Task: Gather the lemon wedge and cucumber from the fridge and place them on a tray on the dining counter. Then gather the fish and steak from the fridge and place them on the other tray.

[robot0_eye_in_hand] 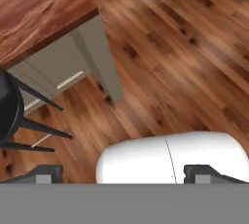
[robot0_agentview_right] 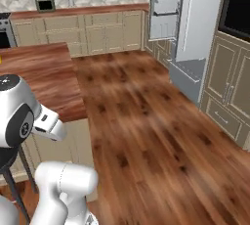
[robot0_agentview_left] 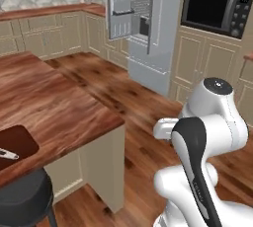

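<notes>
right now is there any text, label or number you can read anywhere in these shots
No text can be read.
Faint grey lettering on the dark band of the white robot arm: too blurred to read.
Button panel on the black built-in microwave: marks too small to read.
Pale grey two-door fridge, one door open: no label visible.

tray (robot0_agentview_left: 17,142) cut by left edge, fridge (robot0_agentview_left: 148,28) interior indistinct

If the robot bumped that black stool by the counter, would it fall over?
Probably not easily. The stool stands on thin dark legs that splay outward, which should steady it. Its round padded seat sits high on those slim legs, so a hard shove near the top might rock it. On the smooth wood floor it would likely slide before tipping.
</notes>
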Robot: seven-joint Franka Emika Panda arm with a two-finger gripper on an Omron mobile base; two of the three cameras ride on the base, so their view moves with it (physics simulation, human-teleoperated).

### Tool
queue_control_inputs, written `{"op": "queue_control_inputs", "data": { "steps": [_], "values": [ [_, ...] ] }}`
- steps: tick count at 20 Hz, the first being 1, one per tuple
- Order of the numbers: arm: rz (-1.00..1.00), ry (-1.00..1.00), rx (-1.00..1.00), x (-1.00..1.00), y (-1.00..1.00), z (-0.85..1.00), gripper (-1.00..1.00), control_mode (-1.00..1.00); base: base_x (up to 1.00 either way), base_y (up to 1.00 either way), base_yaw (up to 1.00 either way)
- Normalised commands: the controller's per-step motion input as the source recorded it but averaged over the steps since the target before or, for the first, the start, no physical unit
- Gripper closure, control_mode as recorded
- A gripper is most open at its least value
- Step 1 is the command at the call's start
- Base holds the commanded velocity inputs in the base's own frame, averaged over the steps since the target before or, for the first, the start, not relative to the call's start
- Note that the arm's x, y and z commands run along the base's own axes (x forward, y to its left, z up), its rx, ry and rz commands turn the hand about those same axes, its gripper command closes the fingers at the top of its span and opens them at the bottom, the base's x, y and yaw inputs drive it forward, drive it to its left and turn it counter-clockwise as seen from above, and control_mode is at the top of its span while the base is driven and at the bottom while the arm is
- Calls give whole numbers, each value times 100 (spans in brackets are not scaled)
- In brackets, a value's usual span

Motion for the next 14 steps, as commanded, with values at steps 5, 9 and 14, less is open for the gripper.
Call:
{"op": "queue_control_inputs", "data": {
  "steps": [5,9,14],
  "values": [
    [0,0,0,0,0,0,-100,100,79,-100,0],
    [0,0,0,0,0,0,-100,100,89,-100,1],
    [0,0,0,0,0,0,-100,100,100,-78,7]
  ]
}}
